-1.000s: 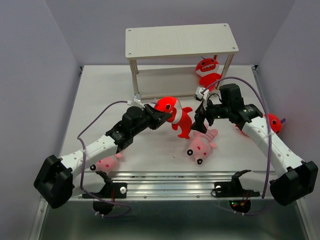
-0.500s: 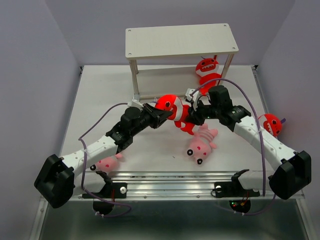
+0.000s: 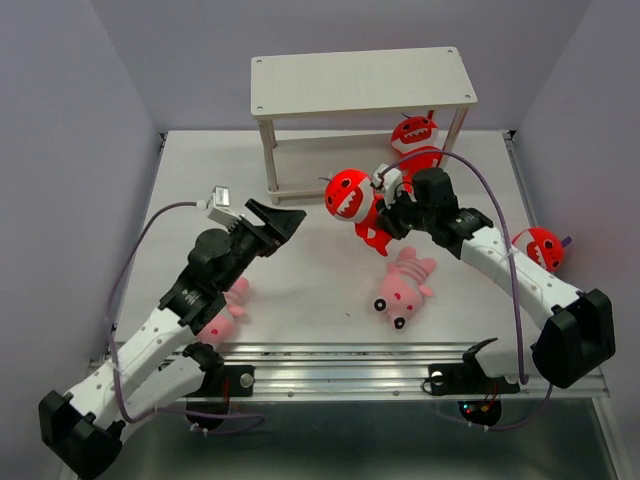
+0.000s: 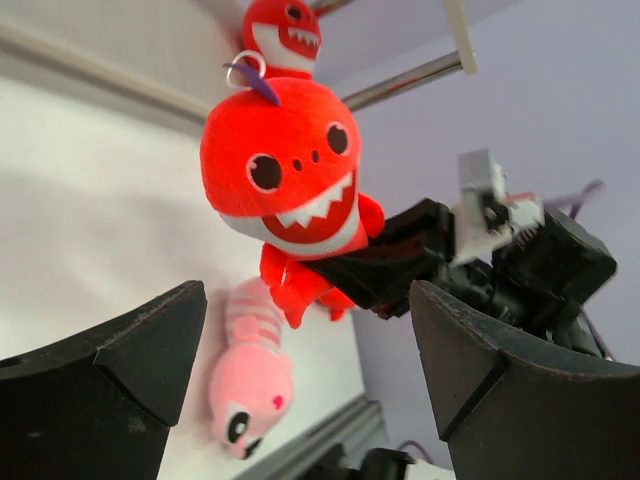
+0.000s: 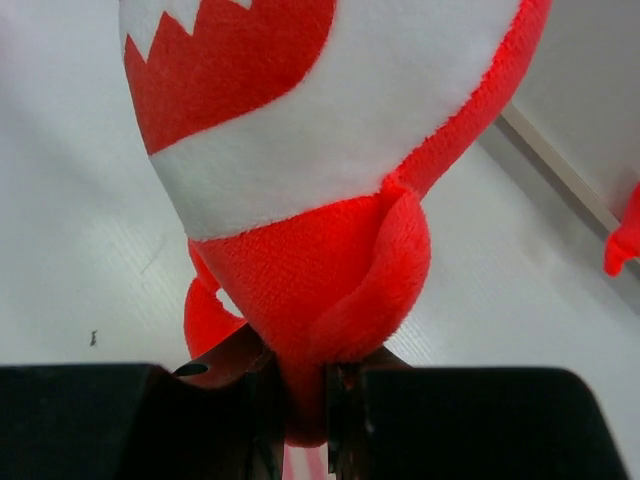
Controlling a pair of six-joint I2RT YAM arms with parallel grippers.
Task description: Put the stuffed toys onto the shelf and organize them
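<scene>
My right gripper (image 3: 386, 215) is shut on the lower body of a red monster toy (image 3: 350, 195), holding it upright above the table in front of the shelf (image 3: 360, 85). From the right wrist the toy (image 5: 300, 200) fills the view, its tail pinched in the gripper (image 5: 305, 400). My left gripper (image 3: 277, 222) is open and apart from it, to its left. Its wrist view shows the held monster (image 4: 290, 175) facing it. A second red monster (image 3: 415, 135) sits on the lower shelf board at the right. A third (image 3: 540, 248) lies at the table's right.
One pink striped toy (image 3: 405, 285) lies on the table below the right gripper, and it also shows as the pink toy (image 4: 250, 370) under the held monster. Another pink toy (image 3: 225, 310) lies partly under the left arm. A metal rail (image 3: 340, 365) runs along the near edge.
The red monster passed from my left gripper to my right. The left gripper opened and drew back to the left. The right gripper shut on the toy.
</scene>
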